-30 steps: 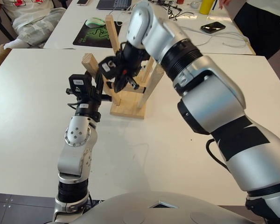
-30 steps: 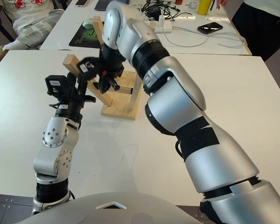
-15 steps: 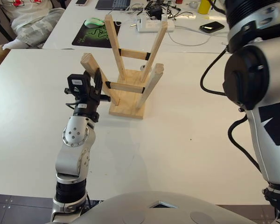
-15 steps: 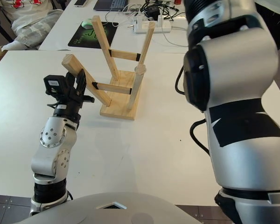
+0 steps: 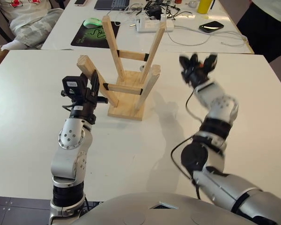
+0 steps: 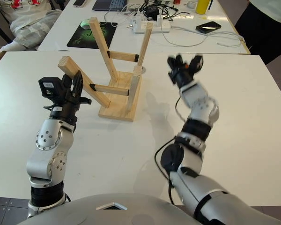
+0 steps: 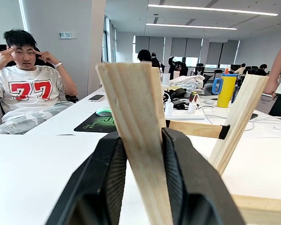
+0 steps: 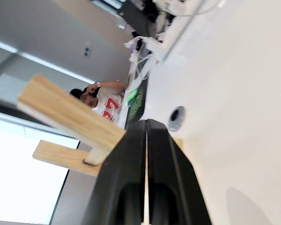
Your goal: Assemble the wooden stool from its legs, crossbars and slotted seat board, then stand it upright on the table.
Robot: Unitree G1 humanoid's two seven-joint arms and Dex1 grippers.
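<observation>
The wooden stool (image 5: 126,108) lies upside down on the white table (image 5: 33,117), seat board flat, its legs pointing up and splayed. Two crossbars (image 5: 131,55) join the legs. My left gripper (image 5: 91,88) is shut on the leaning left leg (image 5: 88,68); in the left wrist view that leg (image 7: 136,126) sits between the black fingers (image 7: 113,180). My right gripper (image 5: 196,65) hangs above the table to the right of the stool, clear of it, shut with nothing held. Its fingers (image 8: 131,159) press together in the right wrist view, with a stool leg (image 8: 70,115) beyond.
A small round piece (image 6: 139,70) lies on the table by the stool's far side. The table behind carries a mouse pad (image 5: 91,35), a power strip (image 5: 147,26), cables and a phone (image 5: 213,26). Open tabletop lies in front and to the right.
My right arm has pulled away from the stool's legs and swung out to the right, its gripper now apart from the stool. The left gripper stays on its leg.
</observation>
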